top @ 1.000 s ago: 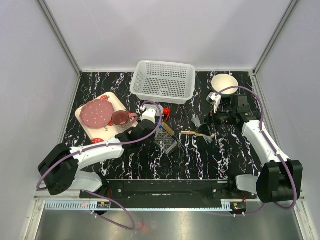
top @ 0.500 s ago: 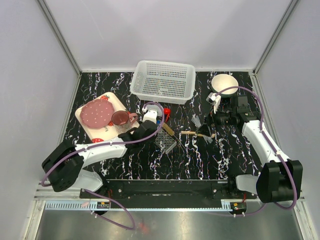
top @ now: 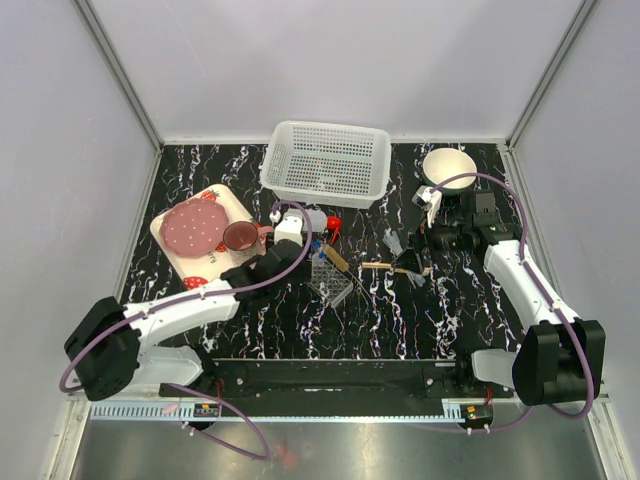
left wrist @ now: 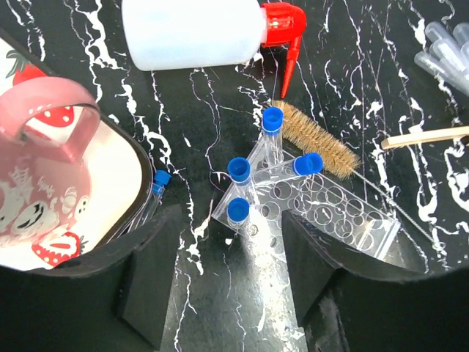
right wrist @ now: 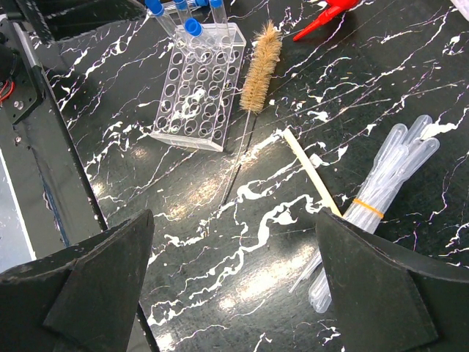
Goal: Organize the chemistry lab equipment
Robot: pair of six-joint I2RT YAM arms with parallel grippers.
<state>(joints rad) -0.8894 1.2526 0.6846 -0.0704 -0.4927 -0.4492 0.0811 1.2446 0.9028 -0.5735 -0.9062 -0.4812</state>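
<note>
A clear tube rack (left wrist: 333, 209) (right wrist: 196, 86) (top: 331, 281) stands mid-table with several blue-capped test tubes (left wrist: 239, 171) upright in its far end. One of them (left wrist: 238, 212) stands just beyond my left gripper (left wrist: 227, 286) (top: 312, 252), which is open with nothing between its fingers. Another tube (left wrist: 157, 185) lies beside the tray. The red-capped bottle (left wrist: 192, 33) (top: 322, 221) lies on its side behind the rack. A bundle of pipettes (right wrist: 382, 196) and a wooden stick (right wrist: 311, 171) lie under my open right gripper (right wrist: 234, 286) (top: 421, 241).
A bristle brush (left wrist: 315, 136) (right wrist: 261, 64) lies against the rack. The strawberry-print tray (top: 232, 205) with a pink mug (top: 240, 236) and plate sits at the left. A white basket (top: 326, 161) and a white bowl (top: 449, 165) stand at the back.
My left gripper has opened and let go of a blue-capped tube, which now stands in the rack's corner. The left wrist has drawn back a little. The right arm has not moved.
</note>
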